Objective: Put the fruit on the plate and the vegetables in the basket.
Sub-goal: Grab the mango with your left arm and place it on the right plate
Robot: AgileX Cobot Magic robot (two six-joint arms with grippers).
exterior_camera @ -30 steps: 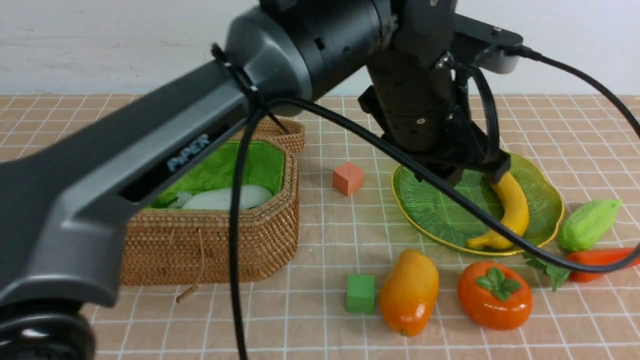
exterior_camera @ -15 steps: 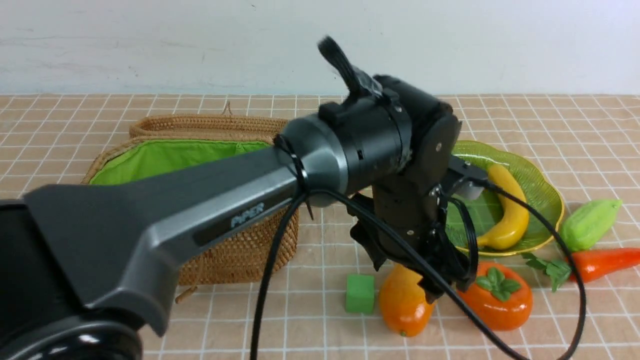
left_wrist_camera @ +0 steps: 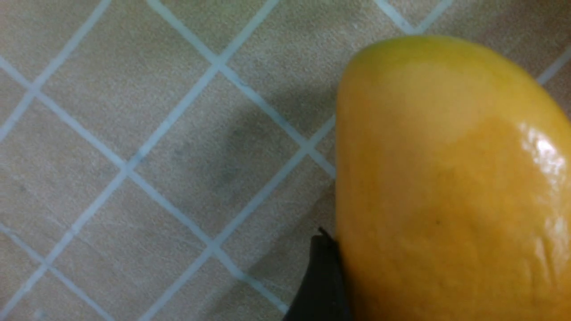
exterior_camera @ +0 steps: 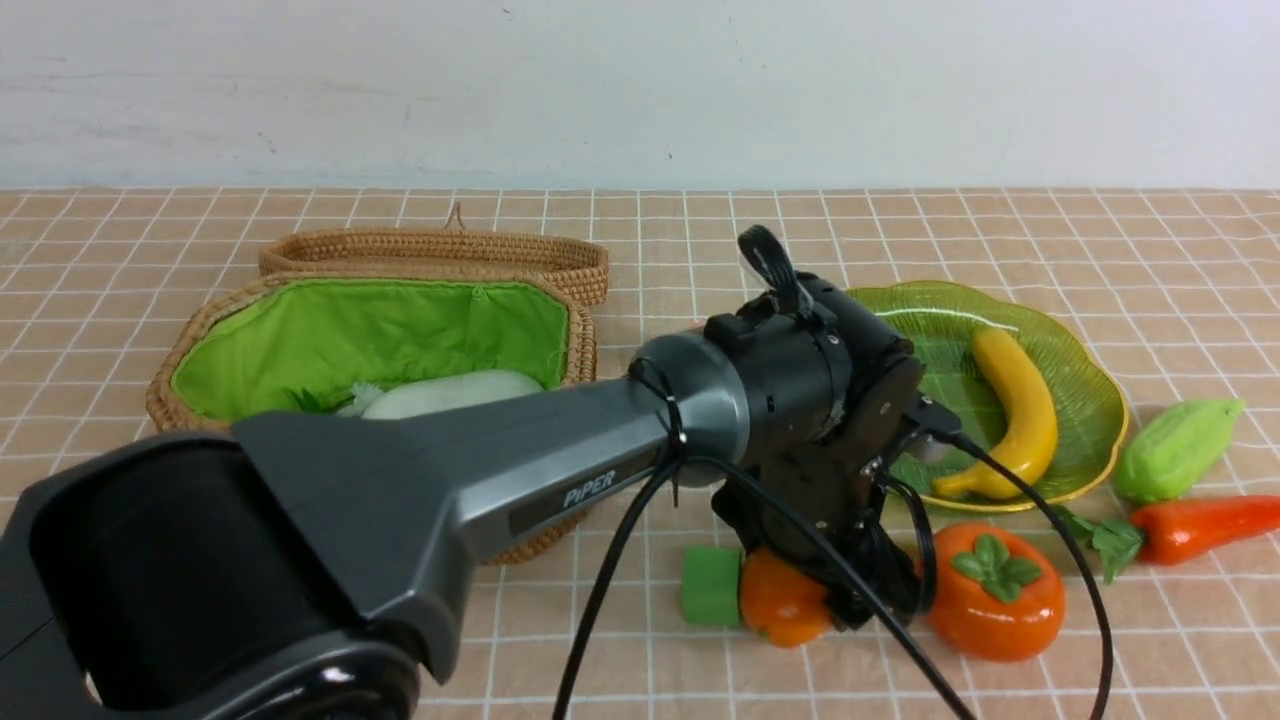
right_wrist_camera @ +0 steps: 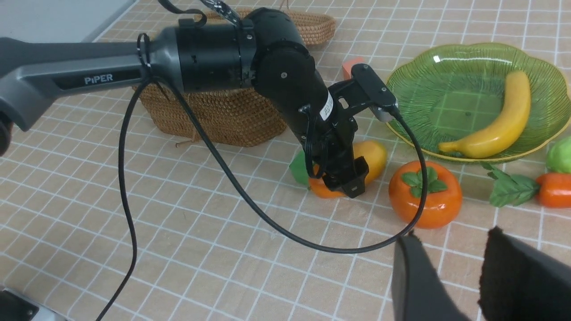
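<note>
The left jaws are being held low over the mango [exterior_camera: 782, 606], which is lying on the surface [exterior_camera: 1200, 640] directly beneath them; its side is being touched by one dark fingertip [left_wrist_camera: 322, 276], but whether it is being gripped cannot be told. The persimmon [exterior_camera: 995, 592] is sitting just beside these jaws, and the banana [exterior_camera: 1018, 415] is lying beyond them on the plate [exterior_camera: 1095, 385]. The right jaws are being held partly apart, with nothing between them
</note>
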